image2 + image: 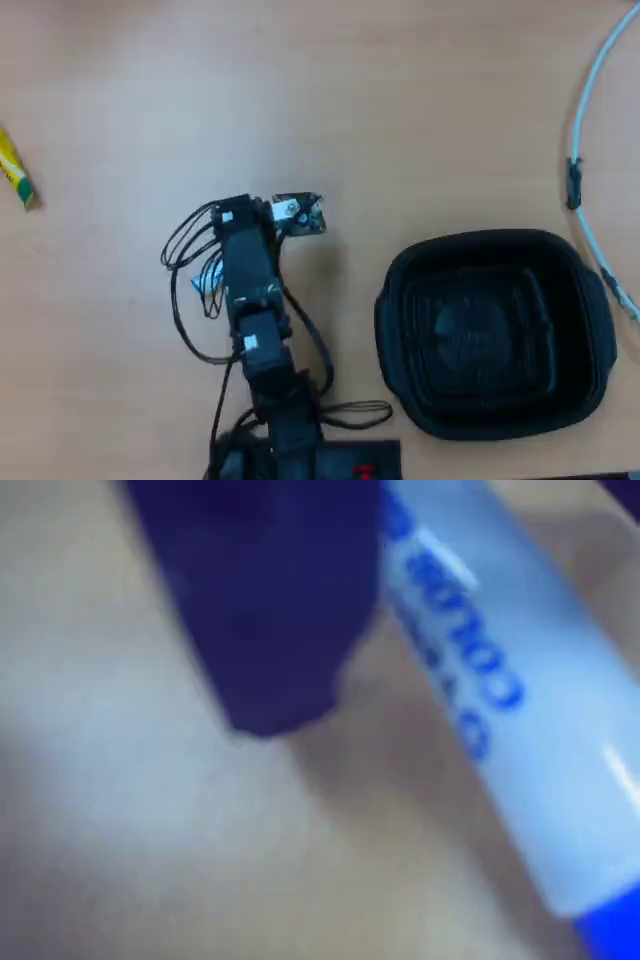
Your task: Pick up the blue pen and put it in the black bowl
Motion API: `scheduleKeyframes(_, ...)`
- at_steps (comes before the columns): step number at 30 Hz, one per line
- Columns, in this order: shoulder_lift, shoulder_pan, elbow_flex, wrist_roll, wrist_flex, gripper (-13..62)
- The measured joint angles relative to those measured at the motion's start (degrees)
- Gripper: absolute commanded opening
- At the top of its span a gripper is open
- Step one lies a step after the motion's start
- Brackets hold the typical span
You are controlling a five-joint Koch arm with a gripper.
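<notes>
Wrist view: dark end effector (300, 695) fingertip just left of blue pen (500, 690) lying on counter (130, 830); jaw gap impossible to judge. Overhead view: black bowl (590, 300) well right of end effector, pen hidden beneath arm.

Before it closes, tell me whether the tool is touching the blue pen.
Cannot tell. The wrist view shows one dark finger right beside the blue pen, but blur hides any gap; overhead, the arm covers the pen.

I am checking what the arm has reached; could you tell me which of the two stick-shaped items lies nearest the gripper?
The blue pen: its white barrel lies right beside the gripper's dark jaw in the wrist view. The yellow-and-green stick lies far off at the overhead view's left edge.
</notes>
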Motion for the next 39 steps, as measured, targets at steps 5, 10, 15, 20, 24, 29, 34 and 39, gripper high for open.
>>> scheduleKeyframes(5, -0.4, 0.0, -0.2, 0.0, 0.0, 43.1)
scheduleKeyframes(10, -0.8, 0.0, -0.3, 0.7, 0.1, 37.2)
scheduleKeyframes(15, -0.8, 0.0, -1.2, 3.6, -0.4, 10.3)
scheduleKeyframes(20, -1.8, -1.1, -3.1, 3.7, -0.9, -7.6)
scheduleKeyframes(24, -2.2, -1.2, -3.2, 3.8, -0.8, -6.2)
scheduleKeyframes(29, -2.2, -1.1, -3.2, 5.0, -0.8, -6.2)
scheduleKeyframes(34, -2.2, -1.1, -3.2, 8.3, -0.8, -6.2)
scheduleKeyframes(39, -2.0, -0.6, -3.2, 10.7, -0.8, -6.0)
